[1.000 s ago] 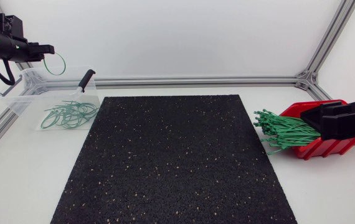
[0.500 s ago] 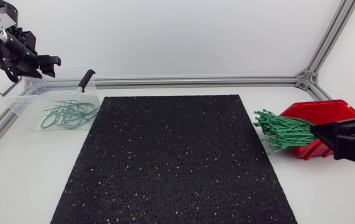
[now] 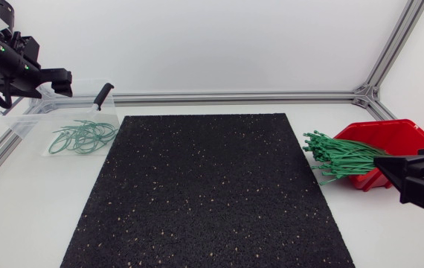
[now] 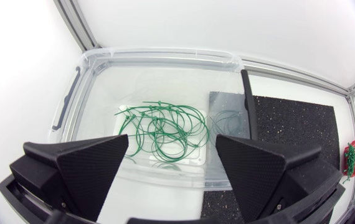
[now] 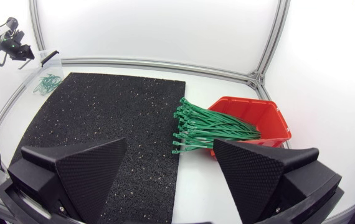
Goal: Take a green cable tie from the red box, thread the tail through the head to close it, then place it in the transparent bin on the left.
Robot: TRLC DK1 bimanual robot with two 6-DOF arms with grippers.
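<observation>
Green ties (image 3: 338, 158) overhang red box (image 3: 396, 134); loops (image 3: 83, 137) in transparent bin (image 3: 23, 120).

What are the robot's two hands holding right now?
Left gripper: open, holding nothing.
Right gripper: open, holding nothing.

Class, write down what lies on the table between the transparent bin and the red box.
In the head view, a black speckled mat fills that stretch; green cable ties spill from the red box toward it.

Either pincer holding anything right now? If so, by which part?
Nothing held. Left pincer open above the transparent bin; right pincer open, red box ahead of it. Both empty.
</observation>
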